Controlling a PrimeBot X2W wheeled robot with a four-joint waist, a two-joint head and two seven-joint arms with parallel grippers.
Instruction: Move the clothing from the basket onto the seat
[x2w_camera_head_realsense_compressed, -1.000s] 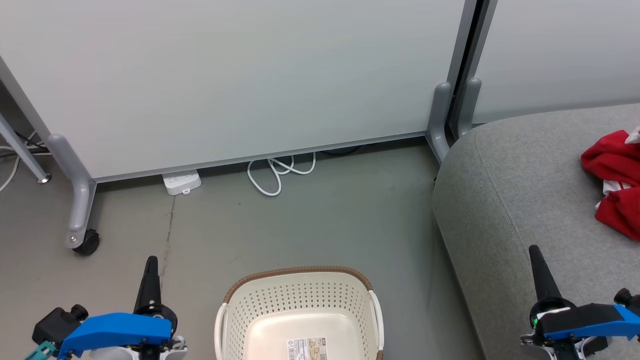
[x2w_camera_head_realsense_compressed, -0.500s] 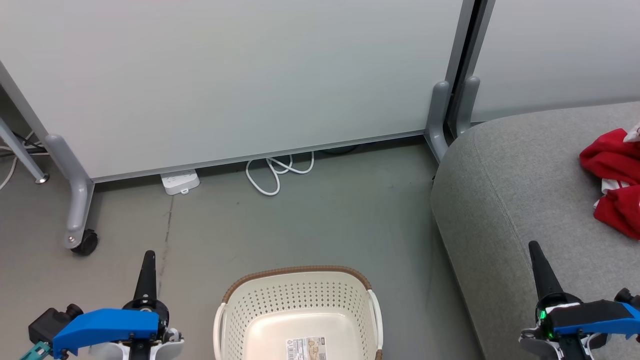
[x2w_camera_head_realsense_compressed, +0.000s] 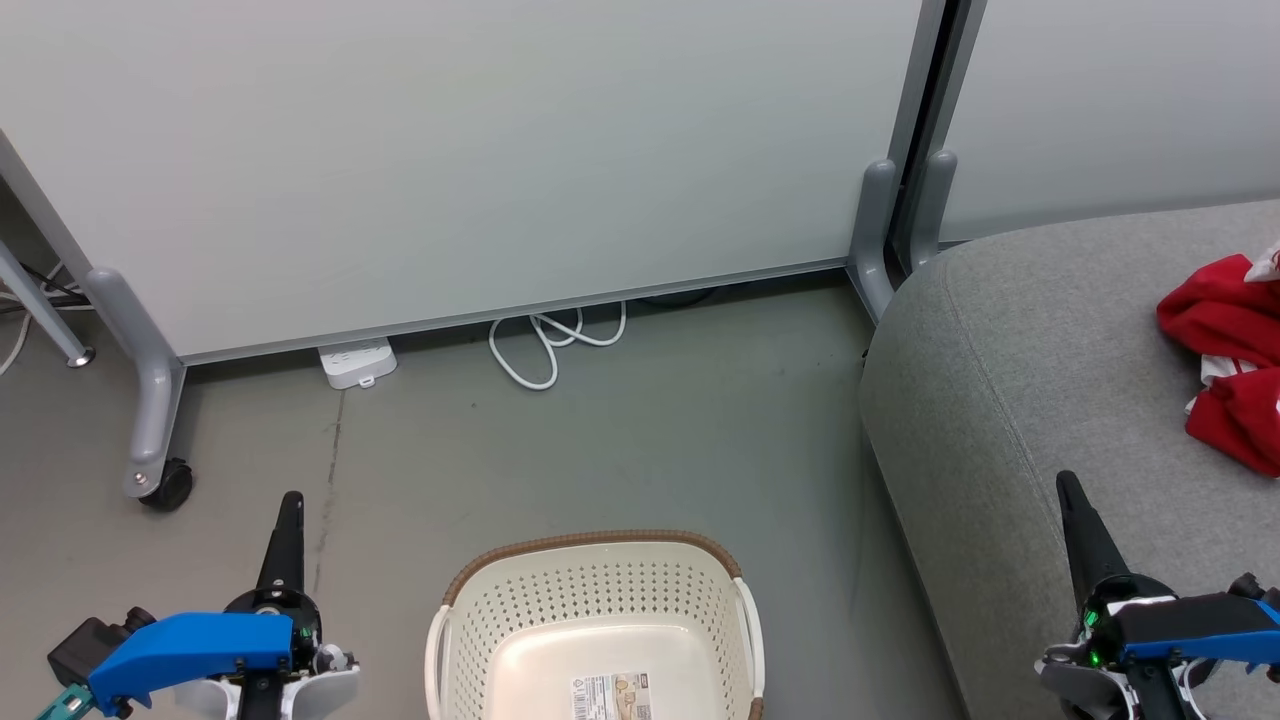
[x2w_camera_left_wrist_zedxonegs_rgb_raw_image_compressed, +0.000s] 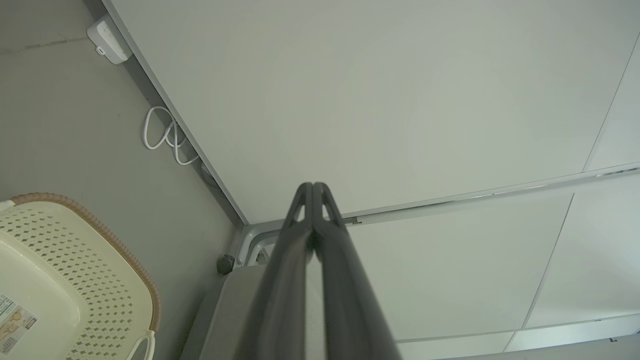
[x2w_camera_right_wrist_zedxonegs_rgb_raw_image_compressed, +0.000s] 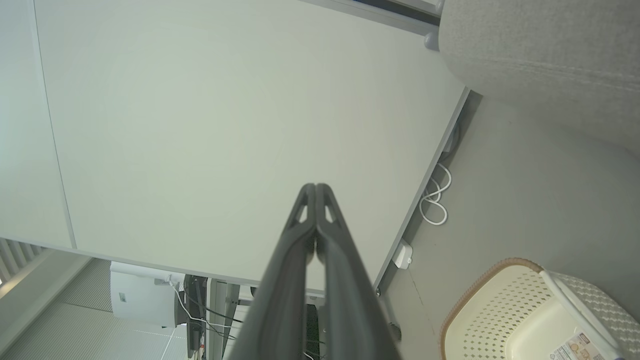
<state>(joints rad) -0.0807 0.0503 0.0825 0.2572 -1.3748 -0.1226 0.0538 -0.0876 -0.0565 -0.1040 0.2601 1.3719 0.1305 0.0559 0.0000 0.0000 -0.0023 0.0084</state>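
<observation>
The cream-white basket (x2w_camera_head_realsense_compressed: 597, 585) stands on the floor at the bottom middle of the head view, holding no fabric, its label sticker (x2w_camera_head_realsense_compressed: 612, 697) showing inside. Red clothing (x2w_camera_head_realsense_compressed: 1225, 355) with white trim lies bunched on the grey seat (x2w_camera_head_realsense_compressed: 1010, 380) at the right edge. My left gripper (x2w_camera_head_realsense_compressed: 290, 500) is shut, left of the basket above the floor. My right gripper (x2w_camera_head_realsense_compressed: 1066, 482) is shut over the seat's near part, well short of the clothing. The left wrist view has that gripper's fingers (x2w_camera_left_wrist_zedxonegs_rgb_raw_image_compressed: 300, 210) pressed together, and the right wrist view has the other pair of fingers (x2w_camera_right_wrist_zedxonegs_rgb_raw_image_compressed: 304, 210) closed too.
A pale partition panel (x2w_camera_head_realsense_compressed: 450, 160) on grey legs with a caster (x2w_camera_head_realsense_compressed: 165, 490) stands behind the floor. A white power strip (x2w_camera_head_realsense_compressed: 357, 363) and a looped white cable (x2w_camera_head_realsense_compressed: 545, 345) lie at its foot. Grey floor (x2w_camera_head_realsense_compressed: 640, 440) spreads between the basket and the partition.
Both grippers have risen slightly in the head view, which itself has shifted a little. Basket and clothing lie as before.
</observation>
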